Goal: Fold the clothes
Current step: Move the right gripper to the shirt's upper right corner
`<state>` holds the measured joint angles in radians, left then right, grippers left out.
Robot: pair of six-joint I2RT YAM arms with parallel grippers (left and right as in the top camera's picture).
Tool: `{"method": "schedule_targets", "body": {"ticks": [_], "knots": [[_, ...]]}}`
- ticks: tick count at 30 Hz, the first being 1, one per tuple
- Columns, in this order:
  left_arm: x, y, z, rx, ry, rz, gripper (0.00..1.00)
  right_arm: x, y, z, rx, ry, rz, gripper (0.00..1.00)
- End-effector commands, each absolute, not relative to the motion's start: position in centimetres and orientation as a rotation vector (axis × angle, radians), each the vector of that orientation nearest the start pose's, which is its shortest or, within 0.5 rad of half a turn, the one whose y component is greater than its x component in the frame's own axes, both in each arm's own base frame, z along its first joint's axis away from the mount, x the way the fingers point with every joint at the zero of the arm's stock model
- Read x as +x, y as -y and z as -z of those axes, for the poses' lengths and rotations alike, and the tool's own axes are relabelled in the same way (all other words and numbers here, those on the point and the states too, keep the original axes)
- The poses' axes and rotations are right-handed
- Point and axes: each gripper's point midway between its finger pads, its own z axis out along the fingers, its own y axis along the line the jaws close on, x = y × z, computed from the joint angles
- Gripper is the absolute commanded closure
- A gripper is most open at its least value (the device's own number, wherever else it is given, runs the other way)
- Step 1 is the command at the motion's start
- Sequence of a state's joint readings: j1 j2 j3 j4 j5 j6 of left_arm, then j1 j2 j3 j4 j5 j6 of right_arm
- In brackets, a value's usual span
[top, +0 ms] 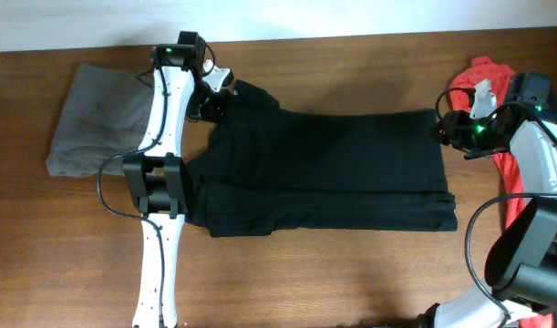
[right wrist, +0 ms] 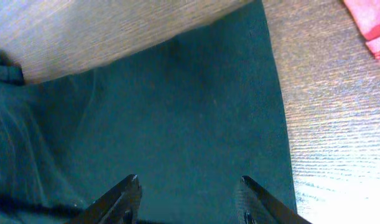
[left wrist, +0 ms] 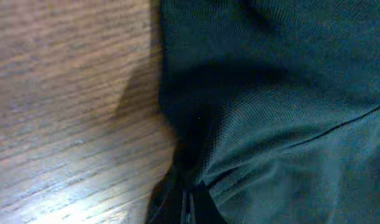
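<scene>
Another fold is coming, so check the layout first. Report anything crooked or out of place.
The black T-shirt is not square: its left end bunches up where the left gripper pinches it, and the lower layer juts past the upper at the right edge. The red shirt lies crumpled under the right arm.

Two white-and-black robot arms, left (top: 161,128) and right (top: 544,157), trailed a black cable (top: 469,241) over a bare wooden table (top: 333,282) against a white wall (top: 351,16). With a black T-shirt (top: 333,164) laid out between them, the setting appeared to be a robotics lab.
</scene>
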<state>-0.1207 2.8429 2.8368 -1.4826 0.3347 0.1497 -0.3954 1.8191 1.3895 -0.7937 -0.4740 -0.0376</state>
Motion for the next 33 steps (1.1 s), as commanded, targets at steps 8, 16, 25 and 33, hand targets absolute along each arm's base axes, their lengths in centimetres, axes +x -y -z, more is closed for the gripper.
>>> {"method": "schedule_targets", "body": {"ticks": [8,16,25,33], "knots": [[54.4,12.1,-9.0,0.436,-2.802,0.502,0.99,43.4,8.6,-9.0,0.438,-2.598,-0.56,0.45],[53.9,12.0,-8.8,0.435,-2.826,0.507,0.99,47.2,11.6,-5.5,0.426,-2.522,-0.413,0.34],[53.7,12.0,-8.8,0.434,-2.831,0.508,0.99,49.7,11.0,-1.5,0.378,-2.488,-0.456,0.33],[53.6,12.0,-8.8,0.433,-2.837,0.509,0.99,50.3,9.0,1.2,0.338,-2.528,-0.437,0.51]]}}
